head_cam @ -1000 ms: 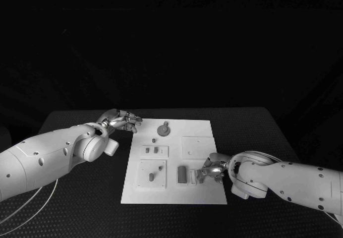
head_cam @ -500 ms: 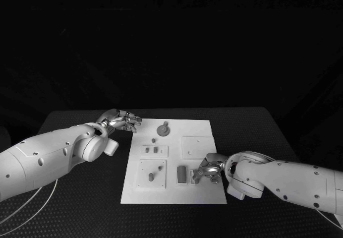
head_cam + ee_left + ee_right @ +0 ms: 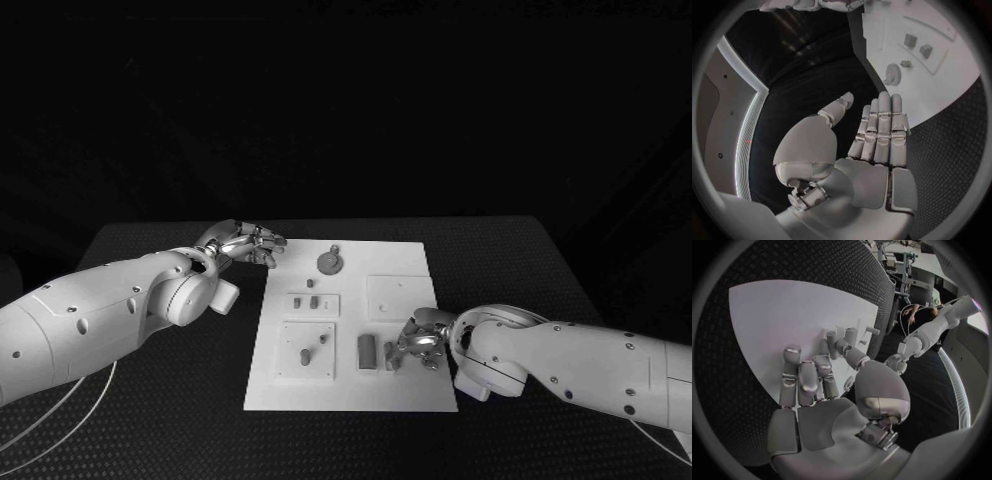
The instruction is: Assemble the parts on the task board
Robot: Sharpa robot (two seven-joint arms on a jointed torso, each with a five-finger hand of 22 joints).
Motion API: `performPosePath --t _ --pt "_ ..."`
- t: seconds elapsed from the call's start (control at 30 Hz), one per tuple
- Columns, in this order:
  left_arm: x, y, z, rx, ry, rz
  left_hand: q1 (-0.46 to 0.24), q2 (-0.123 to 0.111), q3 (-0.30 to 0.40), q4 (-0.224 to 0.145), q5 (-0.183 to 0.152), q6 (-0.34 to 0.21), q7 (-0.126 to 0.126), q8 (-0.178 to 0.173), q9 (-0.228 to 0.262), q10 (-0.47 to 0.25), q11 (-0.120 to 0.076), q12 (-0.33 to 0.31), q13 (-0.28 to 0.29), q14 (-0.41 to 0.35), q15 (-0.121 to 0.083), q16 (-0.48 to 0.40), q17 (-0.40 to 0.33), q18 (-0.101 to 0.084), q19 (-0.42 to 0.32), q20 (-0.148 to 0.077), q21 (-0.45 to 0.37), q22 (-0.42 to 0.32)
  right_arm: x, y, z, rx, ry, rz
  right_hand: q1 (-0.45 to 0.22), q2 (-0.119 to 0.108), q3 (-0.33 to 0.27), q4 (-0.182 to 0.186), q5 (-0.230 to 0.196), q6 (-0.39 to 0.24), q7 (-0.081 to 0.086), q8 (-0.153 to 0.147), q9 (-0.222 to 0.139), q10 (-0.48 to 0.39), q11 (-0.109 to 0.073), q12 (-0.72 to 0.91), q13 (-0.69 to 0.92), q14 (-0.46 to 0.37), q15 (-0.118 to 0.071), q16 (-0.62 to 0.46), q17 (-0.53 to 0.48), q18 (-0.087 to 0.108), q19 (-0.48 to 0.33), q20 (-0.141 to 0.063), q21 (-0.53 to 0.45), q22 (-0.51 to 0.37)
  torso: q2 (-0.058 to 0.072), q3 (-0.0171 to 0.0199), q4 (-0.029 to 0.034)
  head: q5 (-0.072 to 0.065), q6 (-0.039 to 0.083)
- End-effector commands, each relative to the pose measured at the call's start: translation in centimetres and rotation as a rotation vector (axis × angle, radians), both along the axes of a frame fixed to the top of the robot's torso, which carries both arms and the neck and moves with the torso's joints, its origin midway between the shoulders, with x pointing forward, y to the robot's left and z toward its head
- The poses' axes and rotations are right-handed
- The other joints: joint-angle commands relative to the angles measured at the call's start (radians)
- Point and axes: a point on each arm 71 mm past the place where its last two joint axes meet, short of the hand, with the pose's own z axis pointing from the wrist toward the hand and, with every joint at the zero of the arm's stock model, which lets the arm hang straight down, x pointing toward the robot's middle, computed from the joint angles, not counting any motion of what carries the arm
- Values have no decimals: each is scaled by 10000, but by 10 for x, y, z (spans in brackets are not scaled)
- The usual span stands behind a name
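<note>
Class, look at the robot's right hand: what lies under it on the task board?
The right hand hovers over the task board at its right edge. Beside its fingers stand a dark block and a paler part. Whatever lies under the palm is covered.

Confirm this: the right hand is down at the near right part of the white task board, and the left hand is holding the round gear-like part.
Not quite. The left hand holds nothing; in the left wrist view its fingers are straight, off the white task board. The round gear-like part lies untouched, as the head view shows. The right hand is placed as you say.
</note>
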Motion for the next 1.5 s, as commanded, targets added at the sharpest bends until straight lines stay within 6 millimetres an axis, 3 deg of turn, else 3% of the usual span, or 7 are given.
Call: performPosePath --t 0.03,0.2,0.43,0.73,1.03,1.27,1.5 --pt "0 -3 1 -112 11 -151 -95 -35 -4 -5 -36 -71 7 54 -12 -56 11 43 -17 25 26 -58 13 16 13 38 -39 11 -2 3 -2 86 134 169 94 70 -98 26 9 45 48 -35 -26 -18 -39 -35 -31 -25 -52 -55 -29 236 -19 13 48 182 2 0 0 2 -40" --pt "0 -2 1 -108 12 -142 -96 -37 -4 -6 -36 -72 7 55 -12 -57 11 44 -17 24 26 -59 16 16 12 38 -39 11 -1 3 -2 131 116 146 -356 -300 -127 193 28 83 56 -73 -90 -40 -27 -100 -91 -16 -45 -86 -69 236 52 39 -1 132 1 1 -3 14 -45" --pt "0 -3 1 -111 13 -152 -97 -36 -4 -7 -36 -74 8 56 -13 -58 11 44 -17 25 26 -61 19 16 12 38 -39 12 0 3 -2 282 79 135 -1042 -1167 90 1182 18 117 56 -130 -182 -57 -31 -167 -140 6 -53 -115 -94 236 159 0 -90 101 2 3 -3 6 -40" --pt "0 -2 0 -104 20 -140 -97 -36 -4 -9 -36 -77 9 57 -14 -61 12 44 -18 26 26 -64 24 16 12 38 -39 13 -1 4 -3 483 200 227 -1235 -1793 335 1818 12 90 61 -150 -203 -121 -31 -212 -174 -34 -58 -124 -134 236 186 -51 -124 129 1 6 -3 6 -47" --pt "0 -2 1 -101 19 -127 -96 -36 -3 -11 -36 -81 10 59 -16 -62 12 46 -18 27 26 -67 30 17 12 38 -39 14 -1 3 -3 478 190 448 -1131 -1935 414 1926 6 64 65 -151 -197 -131 -29 -211 -168 -49 -57 -122 -143 236 186 -69 -126 147 4 4 -2 -7 -22" --pt "-1 -2 1 -104 17 -133 -94 -36 -1 -14 -36 -82 10 60 -17 -63 12 46 -18 27 26 -69 34 17 12 38 -38 15 1 0 -3 184 -40 593 -751 -1636 248 1373 -4 49 70 -129 -168 -142 -22 -200 -142 -63 -47 -116 -125 236 142 -64 -108 179 2 5 -4 -7 10" --pt "0 -1 1 -94 -23 -81 -94 -37 -1 -15 -36 -83 10 62 -17 -64 12 48 -18 28 26 -71 38 17 12 38 -38 16 6 -11 -1 1377 -338 644 -774 -1759 223 1326 9 -134 124 -226 -209 -200 24 -239 -190 -119 -17 -136 -220 236 137 -44 -130 163 -3 4 -8 1 101"
